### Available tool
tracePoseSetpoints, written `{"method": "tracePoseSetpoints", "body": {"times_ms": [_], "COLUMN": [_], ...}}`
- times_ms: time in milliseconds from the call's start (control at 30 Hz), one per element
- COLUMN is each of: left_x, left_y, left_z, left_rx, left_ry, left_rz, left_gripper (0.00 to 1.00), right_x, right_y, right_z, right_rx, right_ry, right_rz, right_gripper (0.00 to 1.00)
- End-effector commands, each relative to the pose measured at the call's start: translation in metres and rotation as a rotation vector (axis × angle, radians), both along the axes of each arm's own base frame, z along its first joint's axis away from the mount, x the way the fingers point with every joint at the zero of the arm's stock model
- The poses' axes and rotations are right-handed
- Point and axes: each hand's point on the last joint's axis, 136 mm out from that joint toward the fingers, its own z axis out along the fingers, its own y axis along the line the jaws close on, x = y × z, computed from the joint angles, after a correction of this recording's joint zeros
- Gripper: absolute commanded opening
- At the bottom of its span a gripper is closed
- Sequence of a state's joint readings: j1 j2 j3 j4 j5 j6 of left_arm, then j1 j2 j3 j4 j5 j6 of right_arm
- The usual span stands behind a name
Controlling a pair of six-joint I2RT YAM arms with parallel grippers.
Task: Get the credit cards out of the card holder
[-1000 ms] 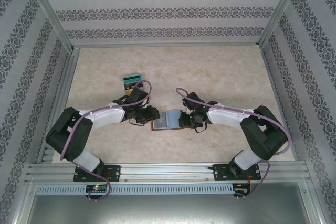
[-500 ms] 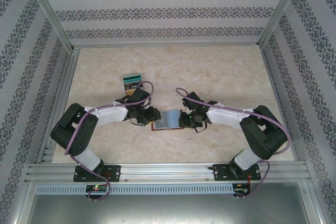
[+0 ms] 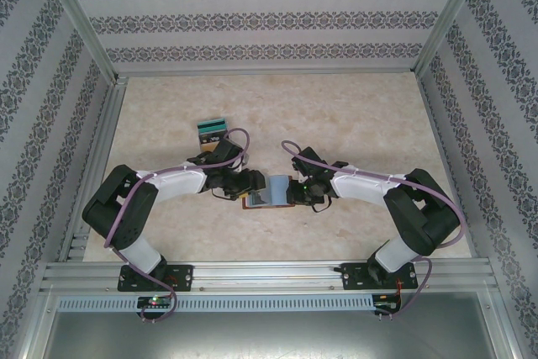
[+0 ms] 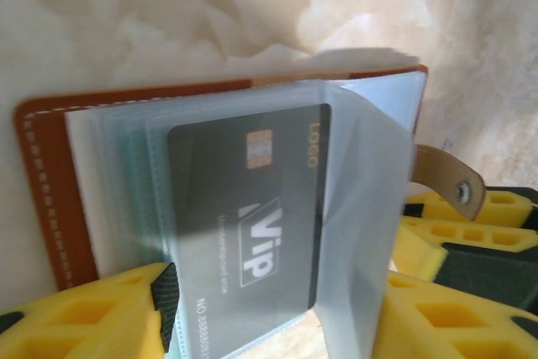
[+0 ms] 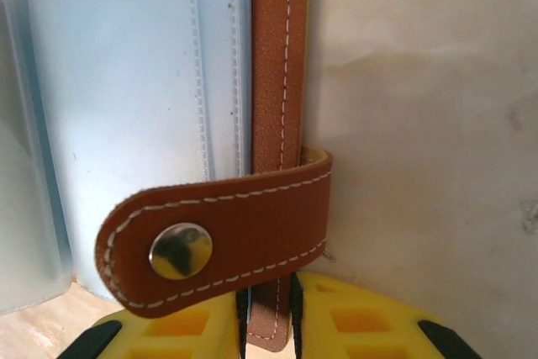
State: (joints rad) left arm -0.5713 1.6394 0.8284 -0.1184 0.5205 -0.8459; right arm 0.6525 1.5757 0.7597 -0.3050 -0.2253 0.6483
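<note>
Lying open on the table (image 3: 361, 124), the card holder (image 3: 267, 192) sits between both grippers. The left gripper (image 4: 277, 308) has its jaws apart astride the sleeved black VIP card (image 4: 248, 208); the right gripper (image 5: 267, 321) pinches the holder's brown leather edge.

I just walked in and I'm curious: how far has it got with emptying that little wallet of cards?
Partly done. Some cards lie out on the table beyond the left arm. The right fingers pinch the brown edge of the card holder, and the left fingers stand open either side of a black VIP card in its clear sleeve. That one is left to pull.
</note>
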Motion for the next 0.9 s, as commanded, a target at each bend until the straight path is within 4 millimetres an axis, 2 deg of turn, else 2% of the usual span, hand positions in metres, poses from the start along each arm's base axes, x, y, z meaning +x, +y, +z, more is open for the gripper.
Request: {"method": "tracePoseSetpoints", "body": {"times_ms": [0,167,367,567,867], "left_x": [0.005,0.007,0.009,0.010,0.007], "left_y": [-0.018,-0.032,-0.051,-0.066,-0.071], "left_z": [0.020,0.035,0.039,0.034,0.024], "left_rx": [-0.042,-0.060,-0.089,-0.095,-0.120], "left_ry": [-0.052,-0.078,-0.083,-0.069,-0.039], "left_rz": [-0.049,-0.085,-0.125,-0.147,-0.139], "left_gripper": [0.60,0.60,0.59,0.59,0.59], "right_x": [-0.001,-0.002,-0.002,0.004,0.009], "right_y": [0.009,0.009,0.008,0.001,-0.009], "right_z": [-0.009,-0.009,-0.009,0.003,0.016], "right_rx": [0.012,0.012,0.014,0.055,0.097], "right_ry": [0.016,0.018,0.014,-0.023,-0.045], "right_rz": [0.015,0.016,0.007,-0.046,-0.095], "right_gripper": [0.24,0.24,0.25,0.25,0.26]}}
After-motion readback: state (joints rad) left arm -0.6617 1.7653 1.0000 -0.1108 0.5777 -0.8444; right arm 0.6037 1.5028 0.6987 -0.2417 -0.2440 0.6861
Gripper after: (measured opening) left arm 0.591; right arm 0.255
